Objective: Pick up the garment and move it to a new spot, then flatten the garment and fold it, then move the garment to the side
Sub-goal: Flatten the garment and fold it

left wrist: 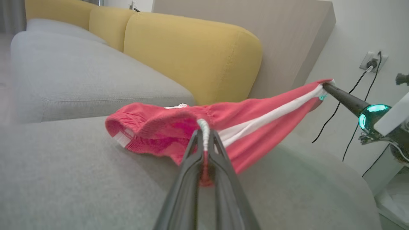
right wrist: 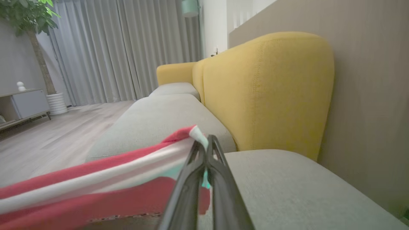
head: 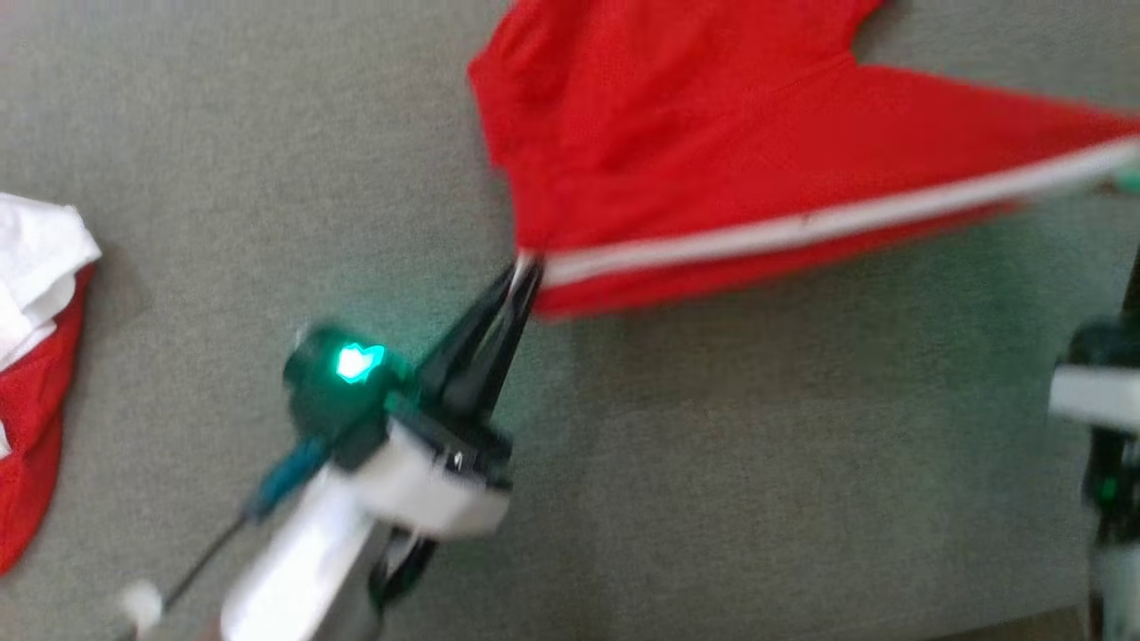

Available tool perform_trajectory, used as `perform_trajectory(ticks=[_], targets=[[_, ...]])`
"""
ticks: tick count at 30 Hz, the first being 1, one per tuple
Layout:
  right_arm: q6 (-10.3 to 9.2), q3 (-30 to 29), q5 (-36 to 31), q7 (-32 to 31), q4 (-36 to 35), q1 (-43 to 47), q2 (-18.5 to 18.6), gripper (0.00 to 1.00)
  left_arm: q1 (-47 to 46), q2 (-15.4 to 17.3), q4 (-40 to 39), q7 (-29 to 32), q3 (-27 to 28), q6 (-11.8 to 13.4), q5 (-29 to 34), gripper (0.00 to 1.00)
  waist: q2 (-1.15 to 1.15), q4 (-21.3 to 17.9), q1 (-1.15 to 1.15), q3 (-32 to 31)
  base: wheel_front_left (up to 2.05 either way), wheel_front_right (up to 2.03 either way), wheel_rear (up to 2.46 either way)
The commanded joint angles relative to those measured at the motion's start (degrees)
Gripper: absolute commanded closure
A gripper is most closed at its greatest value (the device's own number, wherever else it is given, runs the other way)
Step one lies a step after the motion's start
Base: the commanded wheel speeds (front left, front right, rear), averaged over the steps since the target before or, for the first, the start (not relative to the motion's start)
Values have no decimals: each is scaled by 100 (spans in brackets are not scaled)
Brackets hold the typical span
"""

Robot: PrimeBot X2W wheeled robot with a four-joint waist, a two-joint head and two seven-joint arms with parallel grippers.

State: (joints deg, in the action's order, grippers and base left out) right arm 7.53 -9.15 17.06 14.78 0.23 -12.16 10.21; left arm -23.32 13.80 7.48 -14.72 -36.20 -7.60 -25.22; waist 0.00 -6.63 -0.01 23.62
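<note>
The garment (head: 712, 160) is red cloth with a white stripe along one edge. It hangs stretched between both grippers above the grey sofa seat (head: 267, 160), its far part resting on the seat. My left gripper (head: 525, 267) is shut on the striped edge's left corner, seen close up in the left wrist view as the left gripper (left wrist: 204, 134) pinching the garment (left wrist: 255, 115). My right gripper (right wrist: 204, 143) is shut on the other end of the garment (right wrist: 96, 179). From the left wrist, the right gripper (left wrist: 326, 85) holds that corner raised.
Another red and white cloth (head: 36, 356) lies on the seat at the far left. Yellow back cushions (left wrist: 191, 57) line the sofa's rear against a beige panel (right wrist: 367, 95). A wall socket (left wrist: 372, 62) with dangling cables is to the right.
</note>
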Motion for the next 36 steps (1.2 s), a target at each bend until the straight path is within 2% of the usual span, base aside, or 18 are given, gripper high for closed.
perform_trajectory(ticks=[1,6,11,16,27,36], targets=[[-4,-34,-31,22,-331,248,24,100,253,115,-263,-27,355,12,0,100,0,-69,1,-151,0,0,0],[-4,-105,-37,22,-858,1197,-77,100,1362,125,-704,-28,708,11,143,100,0,-98,1,-409,0,0,0],[-4,-158,-88,-113,-929,1389,-39,100,1521,42,-983,-28,770,11,292,100,0,47,1,-437,0,0,0],[-4,-103,-127,-300,-341,626,186,100,775,-229,-688,-28,694,11,392,100,0,308,1,-261,0,0,0],[-4,557,-389,-862,1553,-1596,848,100,-922,-822,878,81,722,26,218,100,0,772,1,198,0,0,0],[-4,1237,-436,-942,2783,-2869,1136,100,-1723,-993,1718,26,513,17,56,100,0,946,1,432,0,0,0]])
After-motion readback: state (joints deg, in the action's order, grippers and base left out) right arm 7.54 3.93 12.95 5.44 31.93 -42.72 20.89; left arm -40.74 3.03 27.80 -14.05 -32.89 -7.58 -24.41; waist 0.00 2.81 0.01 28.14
